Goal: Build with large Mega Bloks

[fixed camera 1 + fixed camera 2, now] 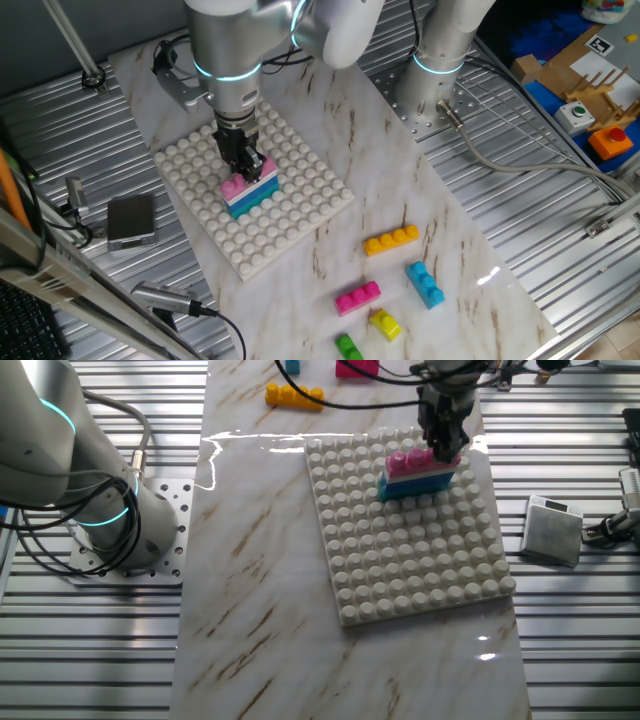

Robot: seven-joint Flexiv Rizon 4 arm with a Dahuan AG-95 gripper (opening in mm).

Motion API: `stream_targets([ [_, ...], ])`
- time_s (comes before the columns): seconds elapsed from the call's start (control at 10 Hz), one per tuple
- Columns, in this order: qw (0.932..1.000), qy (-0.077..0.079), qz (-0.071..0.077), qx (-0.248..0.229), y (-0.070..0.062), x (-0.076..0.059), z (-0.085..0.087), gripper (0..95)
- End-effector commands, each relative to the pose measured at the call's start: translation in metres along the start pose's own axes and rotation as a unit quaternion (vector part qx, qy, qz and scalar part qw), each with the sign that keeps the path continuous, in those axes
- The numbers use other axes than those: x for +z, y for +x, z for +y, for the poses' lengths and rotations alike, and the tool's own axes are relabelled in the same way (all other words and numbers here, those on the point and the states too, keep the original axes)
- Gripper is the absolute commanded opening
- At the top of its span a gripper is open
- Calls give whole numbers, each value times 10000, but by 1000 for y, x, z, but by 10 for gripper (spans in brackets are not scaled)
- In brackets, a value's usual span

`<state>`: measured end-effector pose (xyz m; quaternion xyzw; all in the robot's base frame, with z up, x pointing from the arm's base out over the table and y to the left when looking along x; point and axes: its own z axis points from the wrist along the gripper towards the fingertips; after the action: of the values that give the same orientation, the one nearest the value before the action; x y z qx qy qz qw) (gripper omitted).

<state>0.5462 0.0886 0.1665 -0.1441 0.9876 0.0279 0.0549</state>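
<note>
Jaws (247,163) on pink brick (240,184)

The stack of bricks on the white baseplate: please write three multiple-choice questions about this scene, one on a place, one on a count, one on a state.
1. Where does the stack stand?
A. on the baseplate
B. on the bare marble
C. on the metal slats

2. How many loose bricks lie on the marble in the fixed view that shows them all?
A. two
B. five
C. eight

3. What is the tool doing?
A. hanging far above the table
B. down at the stack's pink top brick
C. gripping the orange brick

Answers: 1 A, studs surround the stack. 2 B, orange, magenta, blue, yellow, green. 3 B, its fingers meet the pink brick.
</note>
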Motion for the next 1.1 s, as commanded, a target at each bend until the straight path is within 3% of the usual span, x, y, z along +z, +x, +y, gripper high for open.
stream_targets([
  [0.1,10000,1,38,-35,2,-8,3,190],
  [0.2,10000,-9,34,-72,4,-13,3,0],
  [0.5,9997,-45,68,-223,10,-20,0,0],
  [1.1,9996,-31,58,-264,14,-5,-5,0],
])
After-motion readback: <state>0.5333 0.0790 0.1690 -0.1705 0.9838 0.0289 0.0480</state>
